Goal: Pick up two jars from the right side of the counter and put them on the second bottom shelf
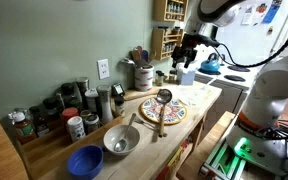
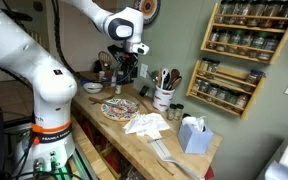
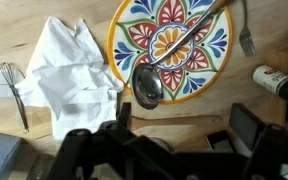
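Note:
My gripper (image 1: 187,56) (image 2: 127,70) hangs open and empty above the light-wood counter (image 1: 206,97) (image 2: 180,157). In the wrist view its dark fingers (image 3: 246,126) stand wide apart over bare wood, just below a painted plate (image 3: 171,40). A crowd of dark jars (image 1: 68,106) stands along the wall at one end of the counter. One jar with a white label (image 3: 273,78) shows at the right edge of the wrist view. The brown wooden spice rack (image 1: 168,28) (image 2: 234,60) hangs on the wall, its tiers lined with little jars; the second bottom shelf (image 2: 230,82) has a wide gap in the middle.
A ladle (image 3: 147,88) (image 1: 163,98) rests on the plate (image 1: 162,111) (image 2: 119,108). A white cloth (image 3: 74,65) (image 2: 146,124), whisk (image 3: 14,90), fork (image 3: 246,35), tissue box (image 2: 192,133), utensil crock (image 1: 142,75) (image 2: 165,96), grey bowl (image 1: 121,140) and blue bowl (image 1: 85,160) share the counter. A teal kettle (image 1: 212,66) sits on the stove.

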You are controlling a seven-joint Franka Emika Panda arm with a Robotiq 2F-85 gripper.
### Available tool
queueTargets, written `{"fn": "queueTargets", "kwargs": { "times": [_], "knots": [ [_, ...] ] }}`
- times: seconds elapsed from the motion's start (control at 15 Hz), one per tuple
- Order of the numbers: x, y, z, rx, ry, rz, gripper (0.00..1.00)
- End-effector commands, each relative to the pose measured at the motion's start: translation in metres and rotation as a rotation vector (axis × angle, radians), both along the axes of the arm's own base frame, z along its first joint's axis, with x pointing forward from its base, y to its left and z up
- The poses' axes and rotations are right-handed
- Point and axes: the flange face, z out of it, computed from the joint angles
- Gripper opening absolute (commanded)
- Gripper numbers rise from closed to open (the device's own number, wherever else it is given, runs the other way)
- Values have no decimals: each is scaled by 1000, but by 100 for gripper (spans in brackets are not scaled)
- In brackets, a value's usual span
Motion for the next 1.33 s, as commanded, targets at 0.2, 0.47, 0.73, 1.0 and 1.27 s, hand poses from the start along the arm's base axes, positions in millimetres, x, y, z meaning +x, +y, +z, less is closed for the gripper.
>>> {"fn": "queueTargets", "kwargs": {
  "times": [0.2,0.47,0.73,1.0,1.27],
  "knots": [
    [0,0,1,0,1,0,100],
    [0,0,1,0,1,0,100],
    [16,-20,-6,-50,-22,-32,100],
    [45,-66,-20,-91,-112,-17,100],
    [84,-105,-43,-100,-101,57,100]
  ]
}}
